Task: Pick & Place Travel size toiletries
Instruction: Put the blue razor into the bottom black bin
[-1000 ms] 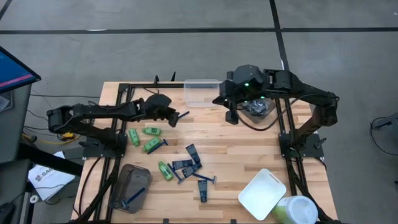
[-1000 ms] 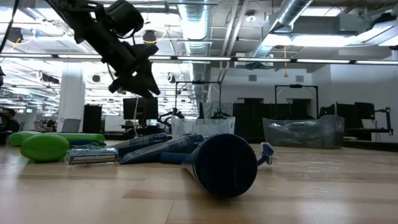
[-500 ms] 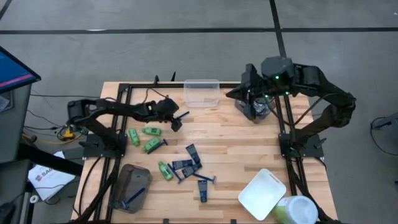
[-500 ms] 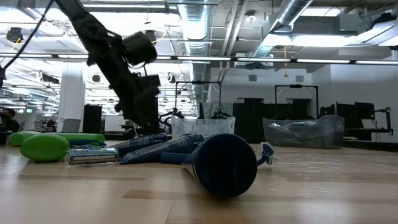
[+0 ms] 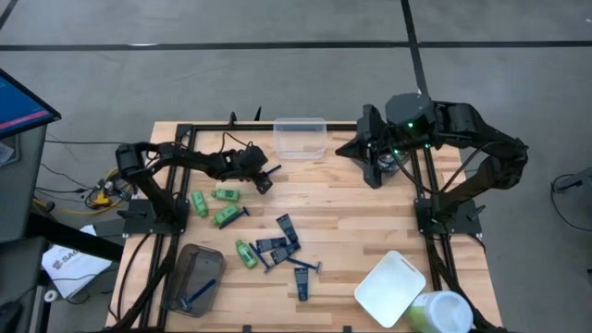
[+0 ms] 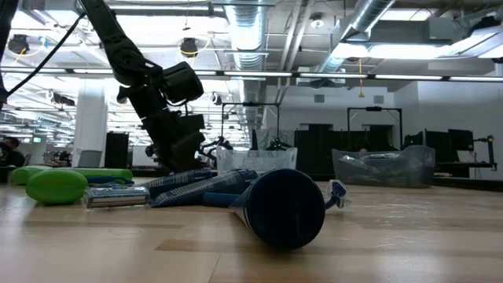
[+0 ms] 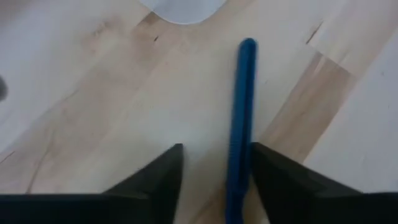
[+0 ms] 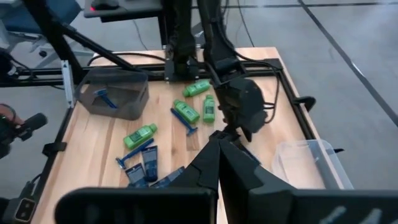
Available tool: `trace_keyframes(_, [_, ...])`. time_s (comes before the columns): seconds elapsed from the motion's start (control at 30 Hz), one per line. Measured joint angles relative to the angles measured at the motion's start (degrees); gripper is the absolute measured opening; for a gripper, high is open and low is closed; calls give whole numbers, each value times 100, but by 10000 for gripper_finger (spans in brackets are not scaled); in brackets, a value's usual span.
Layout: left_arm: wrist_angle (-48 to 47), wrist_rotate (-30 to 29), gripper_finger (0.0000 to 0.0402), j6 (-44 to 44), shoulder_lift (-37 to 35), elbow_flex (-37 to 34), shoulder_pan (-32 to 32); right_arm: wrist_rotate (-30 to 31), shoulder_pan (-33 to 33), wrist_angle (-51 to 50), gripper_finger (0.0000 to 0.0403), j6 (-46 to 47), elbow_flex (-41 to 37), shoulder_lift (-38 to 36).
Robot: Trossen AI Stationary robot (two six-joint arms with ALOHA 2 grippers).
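My left gripper (image 7: 214, 168) is low over the wooden table (image 5: 370, 217), near the clear plastic tub (image 5: 300, 135), its fingers part open around the handle of a thin blue razor (image 7: 242, 118); whether I grip it I cannot tell. I judge this the pick step: next, close and lift. The clear tub looks empty; the grey-brown tub (image 5: 192, 277) holds one blue razor. Green mini bottles (image 5: 225, 215) and navy tubes (image 5: 288, 228) lie loose mid-table. My right gripper (image 8: 219, 152) waits, closed, at the far right.
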Motion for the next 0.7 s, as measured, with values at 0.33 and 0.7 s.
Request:
trace_keyframes(0.33, [76,-28,23,-44,-71,-13,39,8,202,12,0,2,0,-17])
trace_keyframes(0.7, [-144,-6,20,-527,-2417,-43,-285,10,194,215,0,-2,0,-50])
